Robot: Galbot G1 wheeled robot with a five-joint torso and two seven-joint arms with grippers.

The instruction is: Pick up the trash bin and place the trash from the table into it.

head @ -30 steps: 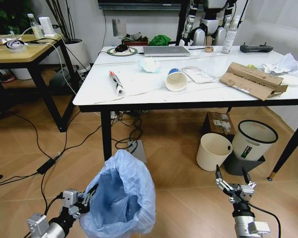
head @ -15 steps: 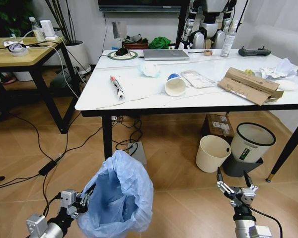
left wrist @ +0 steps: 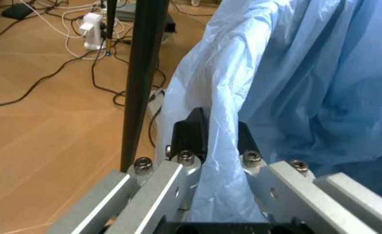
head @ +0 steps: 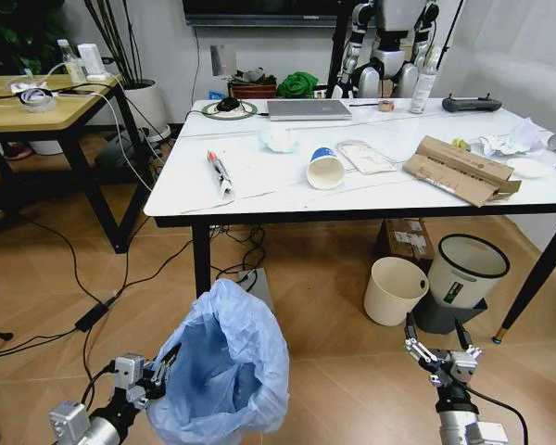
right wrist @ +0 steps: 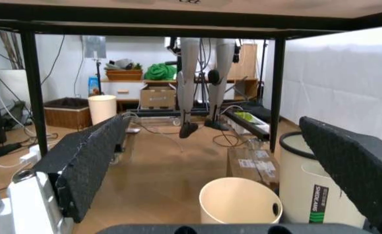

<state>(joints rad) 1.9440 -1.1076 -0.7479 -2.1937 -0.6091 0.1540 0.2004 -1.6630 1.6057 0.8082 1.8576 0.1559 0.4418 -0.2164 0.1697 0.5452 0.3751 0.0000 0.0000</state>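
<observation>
Trash bin lined with crinkled light-blue plastic bag [head: 221, 373]: bag rim pinched between left gripper [left wrist: 215, 140] fingers, low over the floor. Right gripper [head: 436, 347] fingers spread, holding nothing, near cream round bin [head: 395, 290].

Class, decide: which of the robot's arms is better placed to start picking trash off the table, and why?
Probably the right. The right gripper is open and empty, while the left gripper is shut on the trash bin bag, so it is occupied.

Little could be read. Just beyond the right gripper's [right wrist: 223, 161] spread fingers, the white round bin with a black rim [right wrist: 317, 195] carried a dark label with sideways white letters that seemed to spell "SHEERANS", not certain.
</observation>
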